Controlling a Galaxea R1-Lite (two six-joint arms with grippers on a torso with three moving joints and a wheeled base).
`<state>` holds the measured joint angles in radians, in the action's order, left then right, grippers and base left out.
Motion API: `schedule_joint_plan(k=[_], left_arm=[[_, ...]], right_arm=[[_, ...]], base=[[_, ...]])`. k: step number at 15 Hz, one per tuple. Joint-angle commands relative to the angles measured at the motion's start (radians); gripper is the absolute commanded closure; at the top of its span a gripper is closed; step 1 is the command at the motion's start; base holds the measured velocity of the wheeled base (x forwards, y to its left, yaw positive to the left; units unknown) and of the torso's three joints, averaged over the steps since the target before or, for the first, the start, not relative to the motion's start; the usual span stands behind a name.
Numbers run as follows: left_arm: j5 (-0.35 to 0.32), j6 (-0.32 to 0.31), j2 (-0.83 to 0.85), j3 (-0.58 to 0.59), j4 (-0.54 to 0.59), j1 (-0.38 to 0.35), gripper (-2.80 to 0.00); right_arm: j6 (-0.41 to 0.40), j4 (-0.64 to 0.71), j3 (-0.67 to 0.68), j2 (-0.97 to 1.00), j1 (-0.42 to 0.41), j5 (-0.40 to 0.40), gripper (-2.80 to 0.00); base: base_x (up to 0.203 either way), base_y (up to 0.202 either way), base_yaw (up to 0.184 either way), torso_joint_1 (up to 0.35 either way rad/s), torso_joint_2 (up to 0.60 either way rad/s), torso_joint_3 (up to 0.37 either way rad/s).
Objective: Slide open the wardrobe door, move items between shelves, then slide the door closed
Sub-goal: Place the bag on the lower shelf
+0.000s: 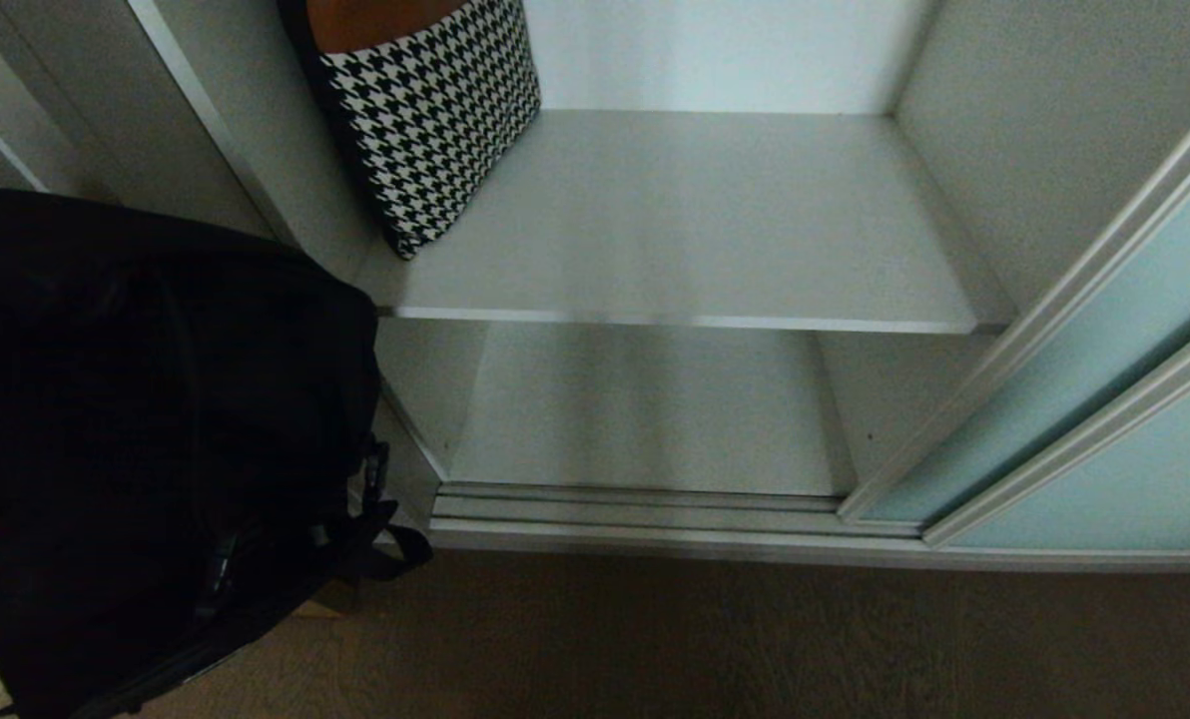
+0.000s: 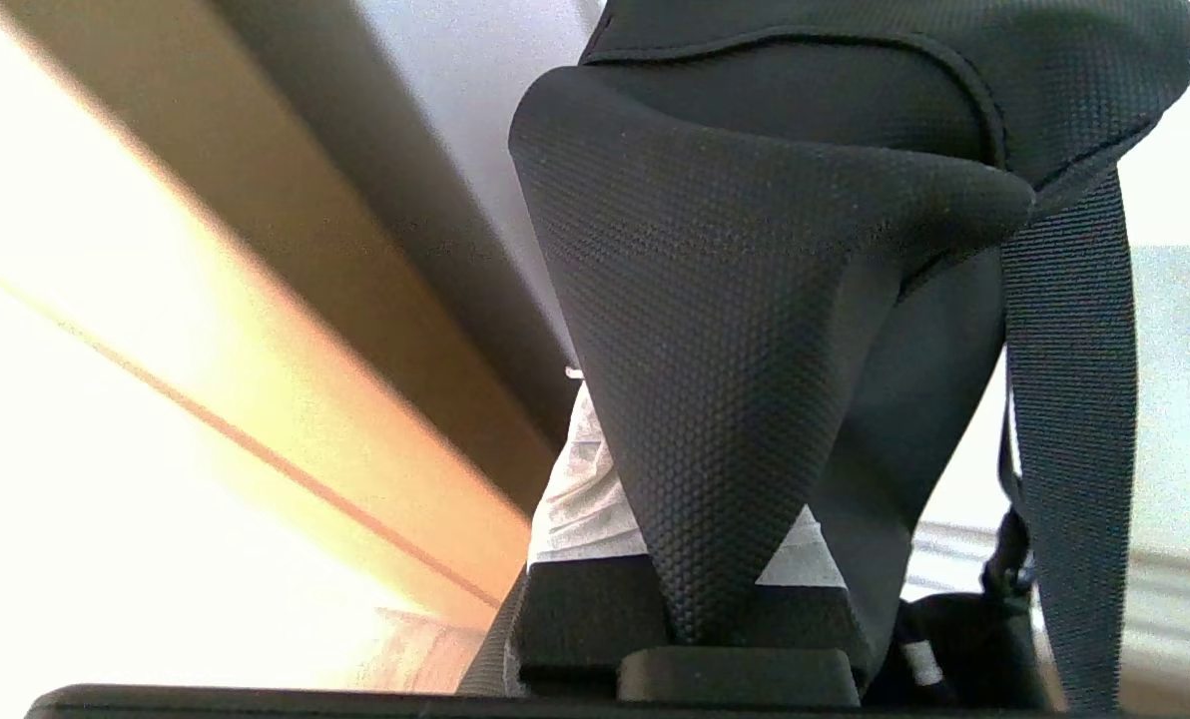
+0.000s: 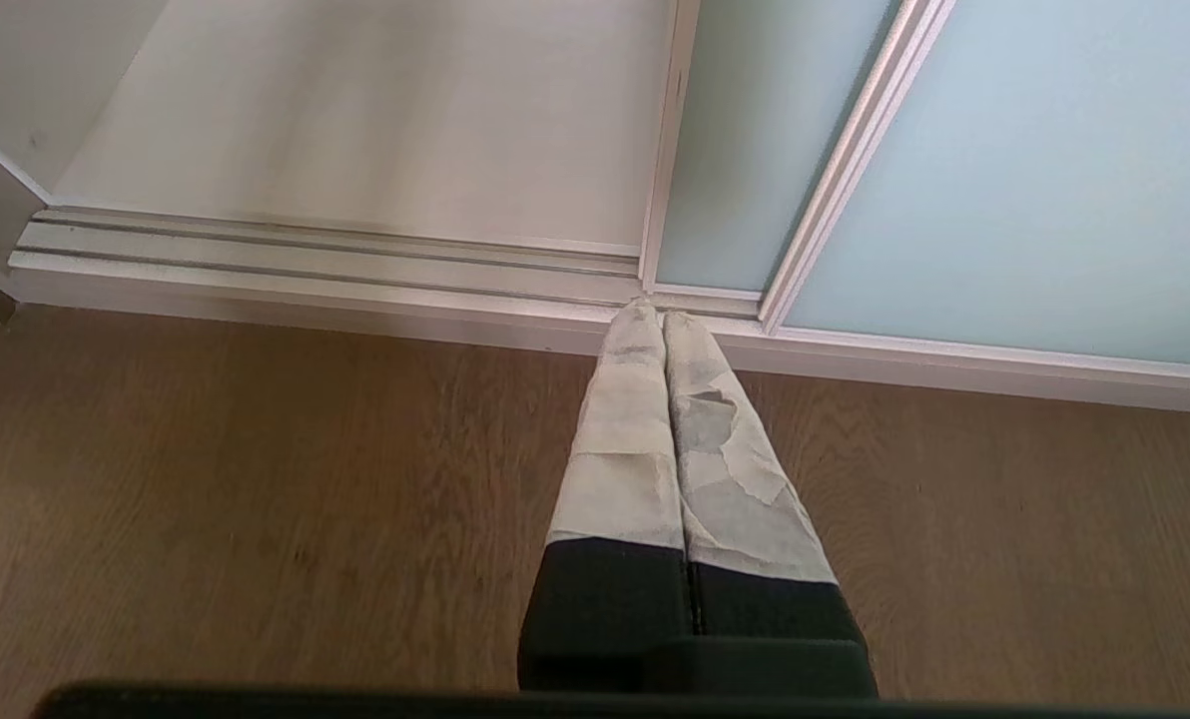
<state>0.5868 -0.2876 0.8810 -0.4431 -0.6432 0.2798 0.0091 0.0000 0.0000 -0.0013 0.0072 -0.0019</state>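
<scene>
Frosted pale aqua glass in a slim silver frame, the sliding wardrobe door (image 1: pixel 1084 399) stands pushed to the right, overlapping a second aqua panel (image 1: pixel 1144 479) and leaving the grey interior of the wardrobe exposed. Against the left wall of the upper matte light-grey shelf (image 1: pixel 695 220) leans a black-and-white houndstooth soft bag (image 1: pixel 430 110), tilted, its lower corner resting on the board near the front edge. The lower grey board (image 1: pixel 645 409) sits behind the ribbed silver floor track (image 1: pixel 635 509).

Outside the opening, at the left of the head view, a bulky black fabric bag with webbing straps and buckles (image 1: pixel 146 439) hangs above the brown wood-grain floor (image 1: pixel 755 639) — clear of both shelves. The left wrist view shows why: the left gripper (image 2: pixel 690 559) is clamped tight on a fold of the bag's textured black material, its pale taped fingers (image 2: pixel 580 499) showing on either side of the pinched cloth, while a black strap (image 2: pixel 1069 429) falls alongside. A light tan wooden cabinet front (image 2: pixel 206 350) runs beside it.

The right gripper (image 3: pixel 663 320) is parked low over the floor, its two taped fingers pressed together on nothing, tips pointing toward the track where the door's frame ends.
</scene>
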Motion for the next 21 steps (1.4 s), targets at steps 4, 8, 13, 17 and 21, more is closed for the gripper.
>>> schedule_joint_plan(k=[4,8,13,17,21], left_arm=[[-0.005,0.008,-0.062,0.056,-0.004,-0.002,0.00],[-0.005,0.015,-0.090,0.090,-0.004,-0.007,0.00],[-0.005,0.027,-0.136,0.136,0.002,-0.029,0.00],[-0.010,0.025,-0.181,0.203,0.002,-0.083,0.00],[-0.013,0.024,-0.213,0.233,0.009,-0.175,0.00]], right_arm=[[0.000,0.000,0.000,-0.002,0.000,-0.001,0.00],[0.000,0.000,0.000,-0.002,0.000,0.000,0.00],[0.000,0.000,0.000,-0.002,0.000,0.000,0.00],[0.000,0.000,0.000,-0.002,0.000,0.000,0.00],[0.000,0.000,0.000,-0.002,0.000,0.000,0.00]], base=[[0.000,0.000,0.000,0.000,0.00,0.000],[0.000,0.000,0.000,0.000,0.00,0.000],[0.000,0.000,0.000,0.000,0.00,0.000],[0.000,0.000,0.000,0.000,0.00,0.000],[0.000,0.000,0.000,0.000,0.00,0.000]])
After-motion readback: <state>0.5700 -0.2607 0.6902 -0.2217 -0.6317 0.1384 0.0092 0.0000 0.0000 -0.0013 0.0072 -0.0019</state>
